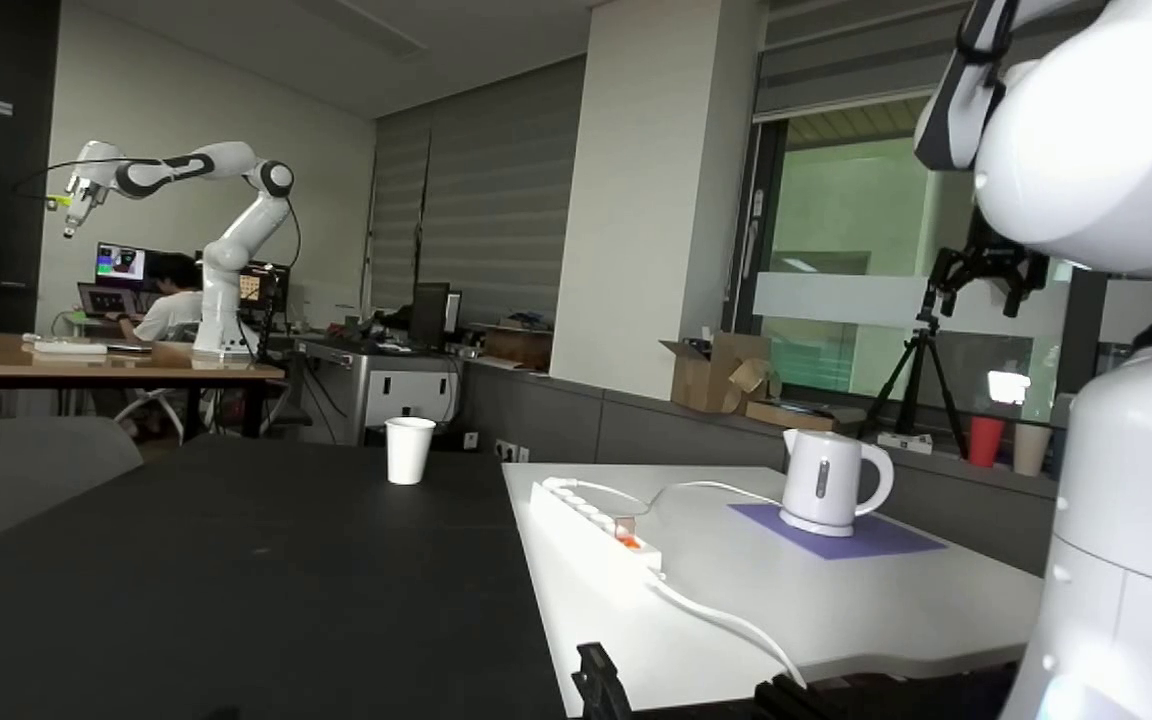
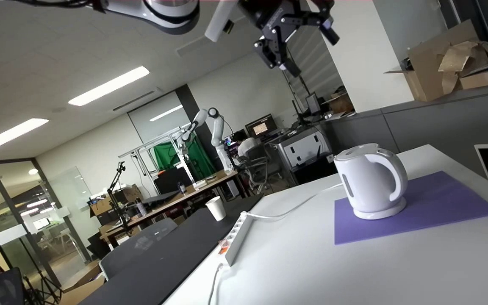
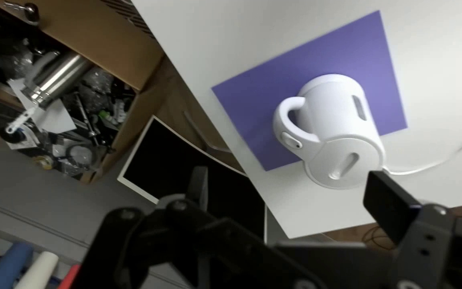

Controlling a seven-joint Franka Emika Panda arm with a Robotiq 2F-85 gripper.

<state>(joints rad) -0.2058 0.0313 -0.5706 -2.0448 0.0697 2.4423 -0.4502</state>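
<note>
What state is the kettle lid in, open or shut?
Shut: in the wrist view, the lid lies flat across the top of the white electric kettle.

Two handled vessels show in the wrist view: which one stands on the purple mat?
The white kettle, upright on the purple mat; the silvery vessel is in a cardboard box.
</note>
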